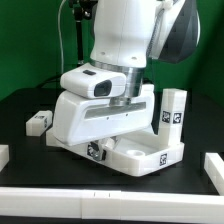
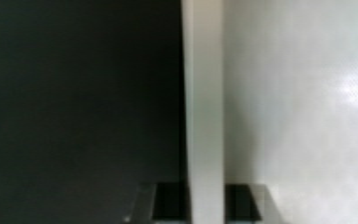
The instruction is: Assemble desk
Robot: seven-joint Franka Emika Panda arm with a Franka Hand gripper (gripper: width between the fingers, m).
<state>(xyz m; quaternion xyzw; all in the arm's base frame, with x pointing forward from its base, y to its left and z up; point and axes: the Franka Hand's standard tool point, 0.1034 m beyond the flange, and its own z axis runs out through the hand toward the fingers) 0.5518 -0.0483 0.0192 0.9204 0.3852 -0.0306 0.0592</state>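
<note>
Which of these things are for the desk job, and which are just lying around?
For the job:
tabletop, its rim in the shut gripper
upright leg
lying leg

Just lying about:
border rails

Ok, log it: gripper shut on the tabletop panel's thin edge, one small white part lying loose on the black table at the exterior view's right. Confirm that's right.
Wrong side: the exterior view shows the small white part lying at its left, not its right. The gripper is shut on the thin edge of the tabletop panel, and the table is black.
</note>
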